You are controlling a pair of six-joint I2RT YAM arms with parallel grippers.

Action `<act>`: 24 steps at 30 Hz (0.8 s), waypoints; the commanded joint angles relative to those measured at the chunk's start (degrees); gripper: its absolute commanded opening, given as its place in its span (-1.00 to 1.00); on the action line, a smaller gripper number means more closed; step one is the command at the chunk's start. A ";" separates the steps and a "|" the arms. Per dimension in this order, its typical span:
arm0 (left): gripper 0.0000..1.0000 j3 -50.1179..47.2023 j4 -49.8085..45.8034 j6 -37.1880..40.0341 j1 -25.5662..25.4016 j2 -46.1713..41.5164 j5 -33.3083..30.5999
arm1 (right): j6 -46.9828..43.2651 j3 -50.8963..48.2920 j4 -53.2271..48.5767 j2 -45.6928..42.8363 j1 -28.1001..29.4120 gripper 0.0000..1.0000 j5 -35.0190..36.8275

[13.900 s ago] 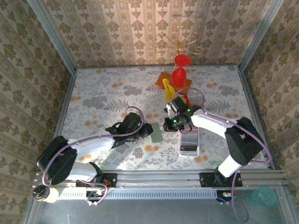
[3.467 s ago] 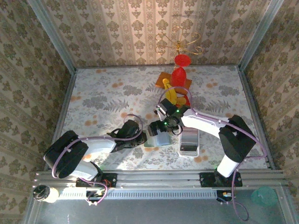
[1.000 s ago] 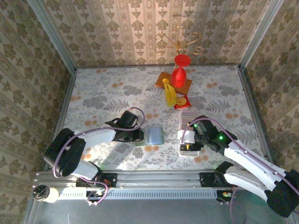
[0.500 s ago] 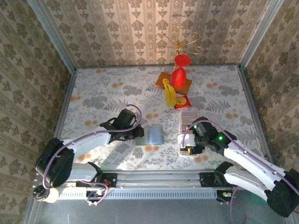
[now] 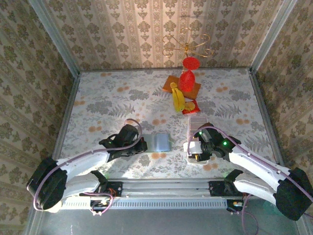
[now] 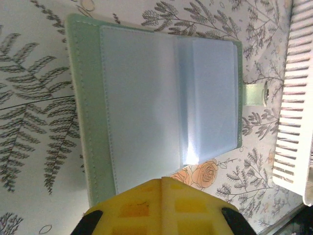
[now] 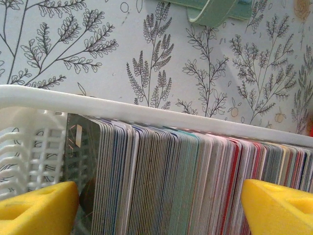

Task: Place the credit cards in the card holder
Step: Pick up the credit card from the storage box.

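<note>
The sage-green card holder (image 5: 159,142) lies open on the floral table, its clear sleeves (image 6: 156,107) facing up and its strap tab (image 6: 255,94) pointing toward the tray. My left gripper (image 5: 141,146) is shut, and its yellow fingertips (image 6: 161,198) meet over the holder's near edge. The credit cards (image 7: 186,181) stand on edge as a striped row in the white tray (image 5: 197,157). My right gripper (image 5: 192,149) is open above that row (image 7: 156,208), one yellow finger (image 7: 34,208) at its end and the other over the cards, with nothing gripped.
The tray's white rim (image 7: 146,110) runs in front of the cards, and its slotted side (image 6: 293,98) lies right of the holder. A red glass (image 5: 187,78), a banana (image 5: 177,98) and an orange mat (image 5: 171,82) sit at the back.
The right arm went from the holder to the tray and has now edged left over the tray's near end. The left arm has drawn slightly toward the near edge, its tips still at the holder.
</note>
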 commanded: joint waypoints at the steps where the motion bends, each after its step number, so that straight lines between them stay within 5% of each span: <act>1: -1.00 -1.55 0.39 -3.22 -0.21 -2.71 -2.46 | -1.75 -1.49 1.54 0.21 0.57 0.64 2.47; 12: -1.00 -3.36 -0.87 -5.11 -0.51 -6.16 -4.15 | -1.62 -2.55 -1.71 -4.38 1.43 -0.04 3.28; 24: -1.00 -3.63 -1.21 -5.37 -0.79 -5.97 -4.66 | -1.98 -1.47 -2.62 -5.31 1.88 -0.43 4.40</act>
